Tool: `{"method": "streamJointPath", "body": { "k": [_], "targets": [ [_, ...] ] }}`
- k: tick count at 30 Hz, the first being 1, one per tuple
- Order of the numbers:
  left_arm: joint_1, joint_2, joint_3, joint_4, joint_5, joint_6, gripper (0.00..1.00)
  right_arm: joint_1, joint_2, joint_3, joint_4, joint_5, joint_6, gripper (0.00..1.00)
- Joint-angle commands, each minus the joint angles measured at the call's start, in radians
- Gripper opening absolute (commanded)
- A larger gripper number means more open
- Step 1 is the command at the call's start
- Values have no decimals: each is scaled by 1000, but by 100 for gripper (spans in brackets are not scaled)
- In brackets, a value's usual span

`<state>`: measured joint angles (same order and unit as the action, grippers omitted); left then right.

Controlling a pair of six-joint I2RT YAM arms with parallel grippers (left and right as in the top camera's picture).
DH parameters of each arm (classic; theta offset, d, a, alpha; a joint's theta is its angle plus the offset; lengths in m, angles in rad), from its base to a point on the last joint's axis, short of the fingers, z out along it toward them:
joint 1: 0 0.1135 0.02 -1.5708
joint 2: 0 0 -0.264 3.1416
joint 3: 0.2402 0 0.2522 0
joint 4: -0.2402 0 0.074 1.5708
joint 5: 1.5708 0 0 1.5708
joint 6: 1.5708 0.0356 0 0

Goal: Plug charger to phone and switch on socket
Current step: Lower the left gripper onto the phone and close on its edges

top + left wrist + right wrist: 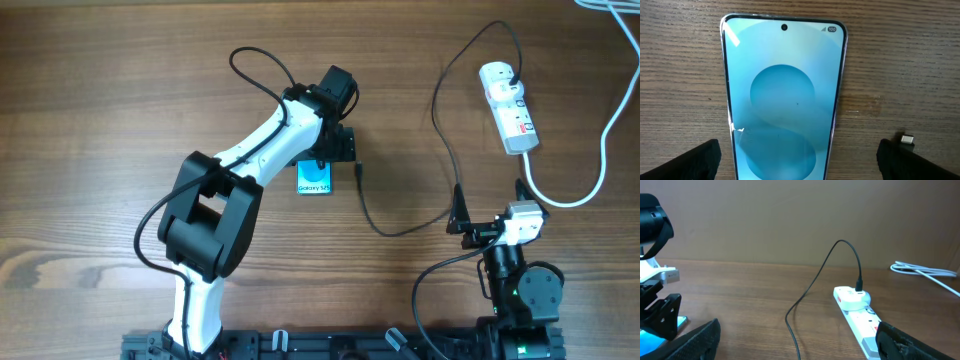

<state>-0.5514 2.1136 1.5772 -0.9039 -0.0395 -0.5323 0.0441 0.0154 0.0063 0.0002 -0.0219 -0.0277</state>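
Beneath the spread left gripper (800,162) lies the phone (782,100).

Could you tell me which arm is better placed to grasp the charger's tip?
Probably left: the left gripper, open, hovers over the phone, the connector tip lying beside one finger; the right gripper is farther off, nearer the socket.

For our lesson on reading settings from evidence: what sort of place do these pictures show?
Probably a robotics lab bench or test station: a brown wood-grain table, a white-and-black jointed robot arm over a flat teal-screened smartphone, and a white elongated power strip.
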Motion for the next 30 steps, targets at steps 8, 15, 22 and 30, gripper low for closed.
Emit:
{"method": "streamJointPath", "body": {
  "k": [8, 15, 22, 30],
  "targets": [
    [11, 11, -3, 30, 4, 22, 100, -6, -8, -1, 2, -9, 4, 100],
    [11, 11, -3, 38, -59, 35, 100, -6, -8, -1, 2, -9, 4, 100],
    [11, 14, -3, 35, -58, 39, 100, -6, -8, -1, 2, -9, 4, 100],
    [11, 15, -3, 21, -45, 58, 100, -6, -8, -1, 2, -9, 4, 100]
  ]
}}
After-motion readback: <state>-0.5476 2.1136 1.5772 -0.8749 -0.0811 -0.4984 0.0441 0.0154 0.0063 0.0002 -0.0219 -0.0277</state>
